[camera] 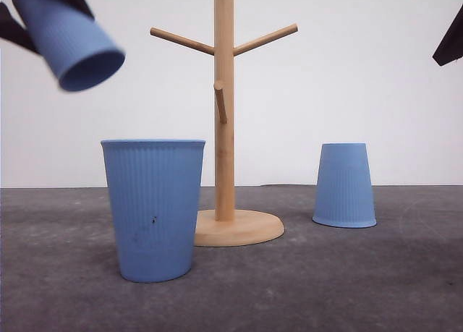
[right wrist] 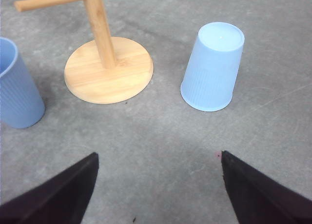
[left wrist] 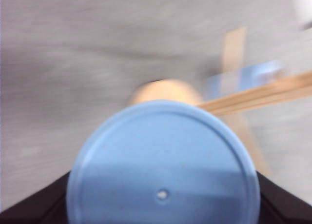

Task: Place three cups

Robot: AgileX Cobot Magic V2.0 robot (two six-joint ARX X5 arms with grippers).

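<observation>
Three blue cups (camera: 153,209) (camera: 344,185) (camera: 69,34), one wooden cup tree (camera: 226,129), two arms

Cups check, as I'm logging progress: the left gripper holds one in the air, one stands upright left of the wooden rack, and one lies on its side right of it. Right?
Not quite. The cup right of the rack does not lie on its side: that cup stands upside down on its rim, as the front and right wrist views show. The rest holds: the left gripper holds a cup in the air, and the upright cup stands left of the rack.
</observation>
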